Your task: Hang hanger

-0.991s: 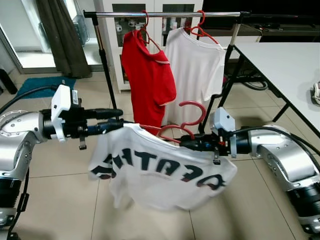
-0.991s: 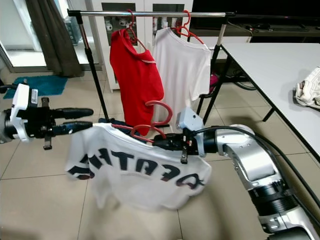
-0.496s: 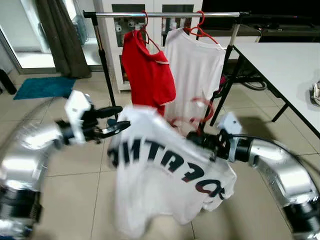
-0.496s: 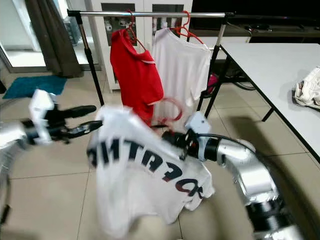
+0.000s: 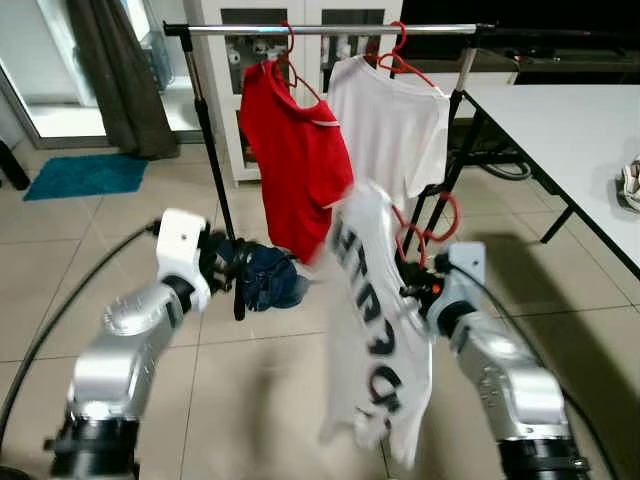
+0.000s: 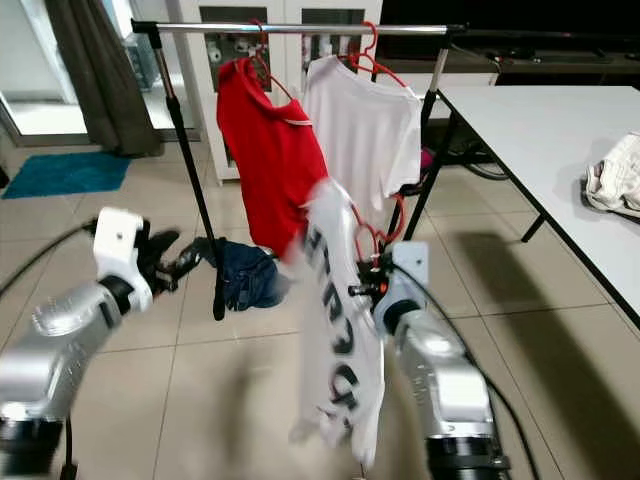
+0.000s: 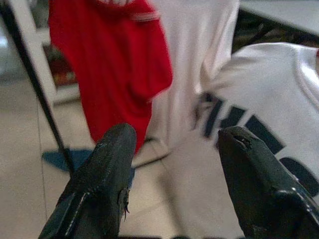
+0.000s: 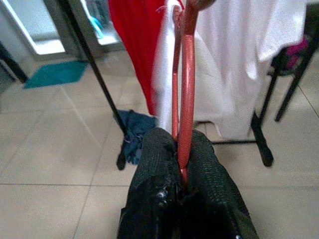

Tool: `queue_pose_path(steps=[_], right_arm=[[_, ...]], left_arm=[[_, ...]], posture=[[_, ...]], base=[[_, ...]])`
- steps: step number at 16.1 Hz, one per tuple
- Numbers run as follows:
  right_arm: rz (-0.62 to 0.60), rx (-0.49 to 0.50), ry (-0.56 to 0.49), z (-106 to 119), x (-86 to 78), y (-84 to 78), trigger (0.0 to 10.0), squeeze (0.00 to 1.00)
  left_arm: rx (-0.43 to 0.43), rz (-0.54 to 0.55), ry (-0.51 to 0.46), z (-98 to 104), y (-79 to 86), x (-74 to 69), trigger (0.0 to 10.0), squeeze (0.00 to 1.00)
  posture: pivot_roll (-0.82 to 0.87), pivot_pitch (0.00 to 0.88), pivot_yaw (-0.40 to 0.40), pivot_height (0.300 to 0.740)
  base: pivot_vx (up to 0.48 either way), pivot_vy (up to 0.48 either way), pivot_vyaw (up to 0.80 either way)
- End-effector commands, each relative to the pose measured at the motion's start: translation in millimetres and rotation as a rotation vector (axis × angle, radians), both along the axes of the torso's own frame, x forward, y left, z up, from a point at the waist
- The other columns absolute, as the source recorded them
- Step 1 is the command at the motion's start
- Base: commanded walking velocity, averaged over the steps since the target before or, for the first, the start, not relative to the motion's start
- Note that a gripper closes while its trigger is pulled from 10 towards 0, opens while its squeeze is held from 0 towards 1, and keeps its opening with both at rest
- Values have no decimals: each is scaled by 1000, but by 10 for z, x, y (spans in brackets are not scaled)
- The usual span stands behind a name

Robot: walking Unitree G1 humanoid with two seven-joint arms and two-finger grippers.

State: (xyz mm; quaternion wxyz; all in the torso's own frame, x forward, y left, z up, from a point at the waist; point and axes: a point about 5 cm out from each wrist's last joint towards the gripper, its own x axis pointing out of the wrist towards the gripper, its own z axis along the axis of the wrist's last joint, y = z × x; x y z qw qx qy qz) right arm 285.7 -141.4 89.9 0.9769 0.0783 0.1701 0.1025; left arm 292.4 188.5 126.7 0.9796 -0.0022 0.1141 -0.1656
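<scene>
**Right hand carries the hanger and shirt below the rail**

The right hand (image 8: 182, 164) is clenched on the red hanger (image 8: 185, 84), its two black fingers pressed against the hanger's frame from either side. A white T-shirt with dark lettering (image 5: 375, 330) hangs from that hanger, turned nearly edge-on and blurred, draping down toward the tiled floor (image 5: 270, 400). In the left eye view the hanger's hook sits at about 3 o'clock from the shirt's top, well below the clothes rail (image 5: 330, 30).

The left hand (image 7: 174, 164) is released, its fingers spread apart with nothing between them. It is held out at about 9 o'clock from the lettered shirt, apart from it, near the rail's black upright post (image 5: 212, 170).

On the rail, at 12 o'clock in the scene, a red shirt (image 5: 292, 170) and a plain white shirt (image 5: 395, 125) hang side by side on red hangers. A dark blue cloth (image 5: 268, 280) lies on the floor beneath the red shirt. A white counter (image 5: 560, 130) stands at about 2 o'clock, with a bundled pale cloth (image 6: 615, 185) on it.
</scene>
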Motion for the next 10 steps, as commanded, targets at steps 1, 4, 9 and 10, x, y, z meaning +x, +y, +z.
queue_pose_path(steps=[1,4,9,10], right_arm=[[-24,-35,-23,62,22,57,10000,0],[82,50,-86,257,19,317,10000,0],[-20,26,-112,280,31,279,10000,0],[-23,67,-87,260,9,281,10000,0]], left_arm=[[-10,50,-6,38,-11,-7,10000,0],[-69,66,-45,73,-153,-31,10000,0],[-56,156,-111,137,-196,-49,10000,0],[-45,147,-87,154,-210,-58,10000,0]], posture=[[-120,0,-1,740],[-112,0,-3,740],[-114,0,-5,740],[-117,0,-5,740]], base=[[0,0,0],[0,0,0],[0,0,0],[0,0,0]])
